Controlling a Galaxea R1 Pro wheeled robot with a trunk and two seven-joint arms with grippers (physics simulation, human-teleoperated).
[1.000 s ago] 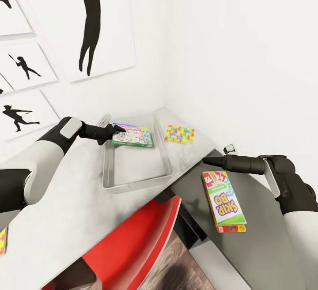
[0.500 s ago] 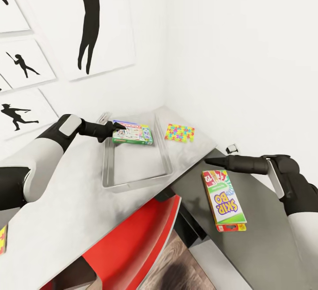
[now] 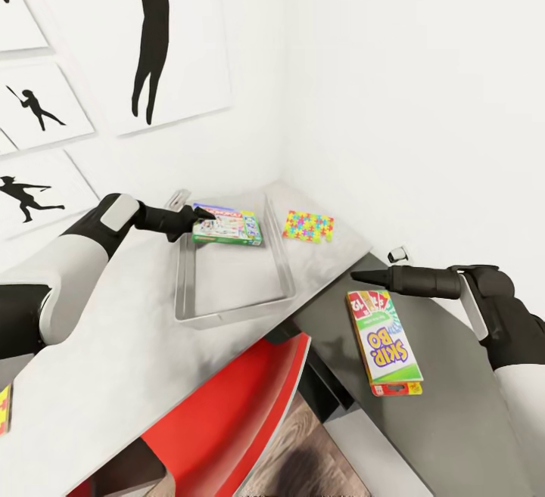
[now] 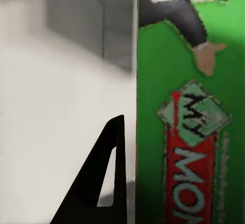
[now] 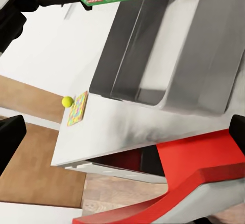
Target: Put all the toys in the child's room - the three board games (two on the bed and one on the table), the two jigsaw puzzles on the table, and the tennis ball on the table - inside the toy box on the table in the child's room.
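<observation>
Left hand (image 3: 198, 217) grips glossy flat board game (image 3: 227, 228) over smooth toy box (image 3: 235, 308).

Left arm (image 3: 72, 266): smooth, rounded white shell over the forearm, black at the elbley joint and wrist, with a pale grey rectangular panel set into the black wrist housing. Left gripper (image 3: 198, 218): matte black, tapering fingers; one finger (image 4: 104, 180) appears as a flat black wedge with a slim triangular cut-out. Right arm (image 3: 515, 376): white forearm shell, black wrist segment edged by a light grey band. Right gripper (image 3: 356, 277): black cylindrical body narrowing to a pointed tip.
</observation>
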